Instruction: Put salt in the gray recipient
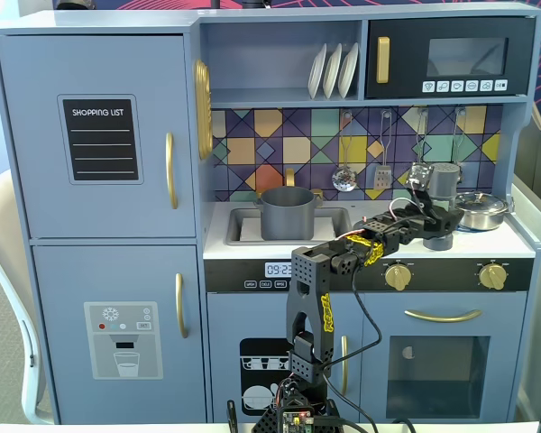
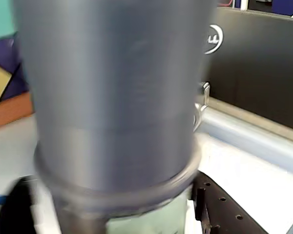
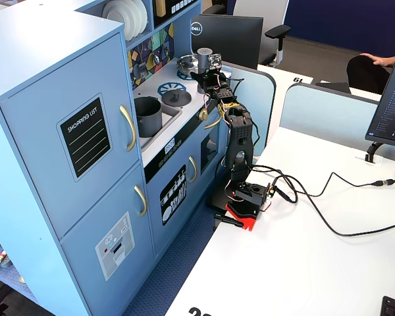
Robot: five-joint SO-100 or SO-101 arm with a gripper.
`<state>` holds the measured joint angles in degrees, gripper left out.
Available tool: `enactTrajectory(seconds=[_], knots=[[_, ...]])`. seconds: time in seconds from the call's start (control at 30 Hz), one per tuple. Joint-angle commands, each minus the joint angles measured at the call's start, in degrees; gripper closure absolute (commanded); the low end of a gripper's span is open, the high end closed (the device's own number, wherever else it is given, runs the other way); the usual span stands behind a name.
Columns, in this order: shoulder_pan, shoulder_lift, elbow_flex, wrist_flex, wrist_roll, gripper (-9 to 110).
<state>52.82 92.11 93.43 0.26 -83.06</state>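
Observation:
The salt (image 1: 443, 180) is a slim gray shaker standing upright at the right of the toy kitchen counter, next to the steel pan. In the wrist view the salt (image 2: 117, 97) fills the frame, blurred, with its pale green label low down. My gripper (image 1: 430, 211) is open around its lower body, with one dark finger on each side in the wrist view (image 2: 122, 219). The gray recipient (image 1: 286, 212) is a matte dark gray pot in the sink, well to the left of the gripper. Another fixed view shows the pot (image 3: 148, 115), the salt (image 3: 204, 55) and the gripper (image 3: 208, 70).
A shiny steel pan (image 1: 481, 209) sits right of the salt. A flat dark lid (image 1: 438, 241) lies on the counter between the pot and the gripper. A ladle (image 1: 344, 178) and a spatula (image 1: 383, 175) hang on the tiled back wall. A shelf and a microwave (image 1: 449, 57) overhang the counter.

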Motion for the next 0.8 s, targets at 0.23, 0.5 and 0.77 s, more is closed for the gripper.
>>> enactTrajectory(seconds=[0.23, 0.5, 0.77], knots=[[2.29, 15.91, 3.52, 11.95, 1.67, 53], [0.97, 45.44, 22.85, 32.43, -3.60, 83], [-15.64, 64.51, 36.12, 51.50, -7.47, 100]])
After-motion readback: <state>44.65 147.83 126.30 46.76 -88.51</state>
